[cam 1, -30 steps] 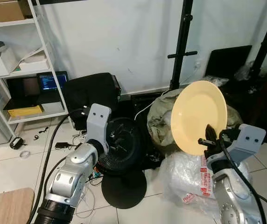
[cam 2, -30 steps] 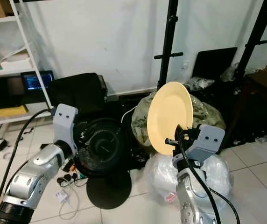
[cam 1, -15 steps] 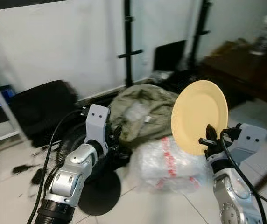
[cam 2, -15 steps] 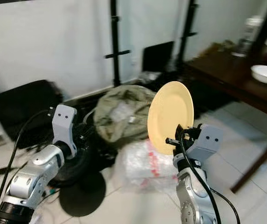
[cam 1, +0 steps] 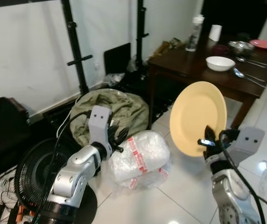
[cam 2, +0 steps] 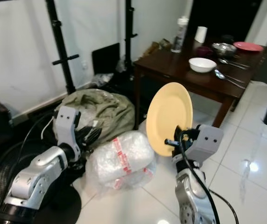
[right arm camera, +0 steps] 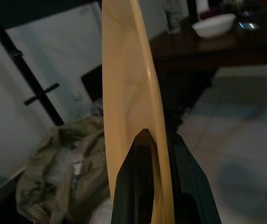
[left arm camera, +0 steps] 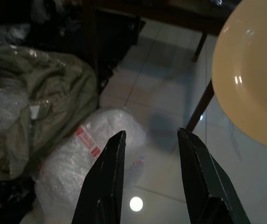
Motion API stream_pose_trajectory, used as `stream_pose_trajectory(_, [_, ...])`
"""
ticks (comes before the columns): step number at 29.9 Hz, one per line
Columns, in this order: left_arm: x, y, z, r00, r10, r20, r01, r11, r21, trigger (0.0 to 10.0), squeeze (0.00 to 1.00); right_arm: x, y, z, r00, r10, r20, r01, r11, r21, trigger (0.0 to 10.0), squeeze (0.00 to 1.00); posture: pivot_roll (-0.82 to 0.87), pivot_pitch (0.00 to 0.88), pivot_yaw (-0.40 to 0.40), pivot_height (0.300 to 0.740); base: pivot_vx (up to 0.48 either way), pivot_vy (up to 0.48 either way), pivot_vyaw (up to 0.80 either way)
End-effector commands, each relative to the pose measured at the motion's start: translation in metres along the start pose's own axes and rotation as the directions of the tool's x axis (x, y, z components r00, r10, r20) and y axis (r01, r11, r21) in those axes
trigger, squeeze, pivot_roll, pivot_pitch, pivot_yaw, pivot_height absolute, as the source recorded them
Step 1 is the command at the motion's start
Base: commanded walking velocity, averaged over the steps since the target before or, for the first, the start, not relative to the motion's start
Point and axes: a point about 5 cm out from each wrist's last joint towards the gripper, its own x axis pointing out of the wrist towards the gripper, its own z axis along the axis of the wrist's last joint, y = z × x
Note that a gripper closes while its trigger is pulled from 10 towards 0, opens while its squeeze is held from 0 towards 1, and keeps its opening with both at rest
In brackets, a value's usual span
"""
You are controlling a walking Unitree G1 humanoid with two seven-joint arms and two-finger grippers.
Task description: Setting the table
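White floor tiles [cam 1: 180, 196] spread out before us, with a dark wooden table [cam 1: 185, 65] standing against the far side of the room. On the table we see a white bowl [cam 1: 220, 63], a metal bowl [cam 1: 241, 45], a pink plate [cam 1: 265, 44], a bottle [cam 1: 194, 33] and some spoons [cam 1: 243, 74].

Our right end effector [cam 1: 208, 138] is raised in front of us and clamps the lower rim of a yellow plate [cam 1: 198, 117], which stands nearly upright on its edge, well apart from the table. In the right wrist view the two black fingers [right arm camera: 140, 186] sit on either side of the plate's rim.

Our left end effector [left arm camera: 150, 158] hangs free with its fingers spread and nothing between them, above a bag of clear bubble wrap [cam 1: 136, 156] on the floor. Behind that lies an olive sack [cam 1: 110, 109], and a black fan [cam 1: 31, 168] stands to our left.
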Motion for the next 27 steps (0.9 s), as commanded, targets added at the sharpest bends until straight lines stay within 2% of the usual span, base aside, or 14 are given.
stream_pose_trajectory(1, [-0.001,-0.003,-0.003,1.0,-0.016,-0.014,0.016,1.0,-0.009,10.0,0.0,0.0,-0.001,0.0,1.0,-0.003,-0.003,0.003,1.0,0.004,10.0,0.0,-0.04,0.017,0.134,0.74,0.0,0.0,-0.8])
stream_pose_trajectory(8, [-0.003,-0.005,-0.006,0.999,-0.039,0.001,0.039,0.999,0.01,10.0,0.0,0.0,-0.001,-0.001,1.0,0.008,-0.011,-0.008,1.0,0.001,10.0,0.0,-0.04,0.015,0.132,0.74,0.0,0.0,-0.8])
stream_pose_trajectory(13, [-0.008,-0.007,-0.014,0.998,-0.067,0.003,0.067,0.998,-0.004,10.0,0.0,-0.005,0.008,-0.011,0.996,0.075,-0.055,-0.075,0.997,0.0,10.0,0.0,-0.04,0.01,0.118,0.74,0.0,0.0,-0.8])
stream_pose_trajectory(18, [-0.016,-0.007,-0.031,0.997,-0.066,-0.034,0.067,0.997,0.037,10.0,0.0,-0.017,0.015,-0.033,0.976,0.158,-0.149,-0.157,0.987,0.019,10.0,0.0,-0.04,0.009,0.11,0.74,0.0,0.0,-0.8])
stream_pose_trajectory(21, [-0.03,0.003,-0.06,0.994,0.047,-0.097,-0.042,0.998,0.048,10.0,0.0,-0.034,0.022,-0.057,0.934,0.248,-0.256,-0.248,0.968,0.034,10.0,0.0,-0.02,0.014,0.083,0.74,0.0,0.0,-0.8])
stream_pose_trajectory(23, [-0.033,0.005,-0.066,0.991,0.074,-0.11,-0.069,0.997,0.045,10.0,0.0,-0.036,0.023,-0.06,0.927,0.26,-0.27,-0.26,0.965,0.037,10.0,0.0,-0.02,0.014,0.083,0.74,0.0,0.0,-0.8])
stream_pose_trajectory(27, [-0.052,0.021,-0.093,0.961,0.218,-0.168,-0.211,0.976,0.058,10.0,0.0,-0.041,0.03,-0.073,0.894,0.314,-0.32,-0.309,0.949,0.069,10.0,0.0,0.01,0.029,0.031,0.74,0.0,0.0,-0.8])
